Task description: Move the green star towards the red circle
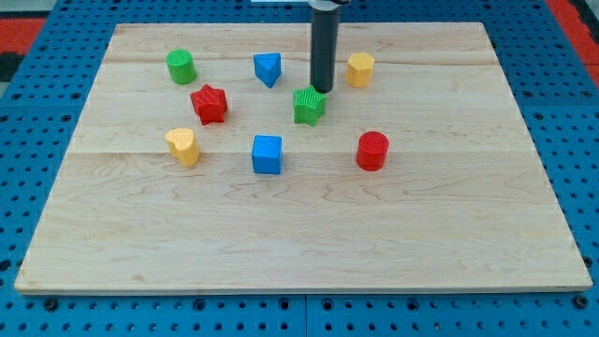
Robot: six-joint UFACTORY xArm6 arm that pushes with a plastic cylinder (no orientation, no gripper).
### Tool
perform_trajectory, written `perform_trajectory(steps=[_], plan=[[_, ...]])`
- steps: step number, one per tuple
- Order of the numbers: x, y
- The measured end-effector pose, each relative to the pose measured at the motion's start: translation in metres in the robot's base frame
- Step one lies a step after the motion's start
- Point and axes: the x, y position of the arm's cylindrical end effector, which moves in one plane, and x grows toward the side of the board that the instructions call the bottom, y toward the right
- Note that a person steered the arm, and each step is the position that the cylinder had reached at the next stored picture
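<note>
Camera view: my tip [322, 90] touches the green star [309, 105] at its upper-right edge; there is no gripper, only a rod. The star sits mid-desk [299, 234], up-left of the red circle [372, 150]. It looks light, rigid, likely to spin; push its upper-left flank.

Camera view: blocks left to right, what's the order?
Green cylinder and yellow heart roughly tie → red star → blue triangle and blue cube tie → green star → yellow hexagon → red circle.

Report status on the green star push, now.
My tip at the green star's upper right edge, apparently touching. Red circle lies lower right of the star, apart. No block between them.
</note>
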Motion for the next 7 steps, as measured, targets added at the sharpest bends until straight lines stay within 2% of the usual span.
perform_trajectory(steps=[3,5,6,7], plan=[[0.032,-0.021],[0.037,-0.082],[0.052,-0.081],[0.062,-0.049]])
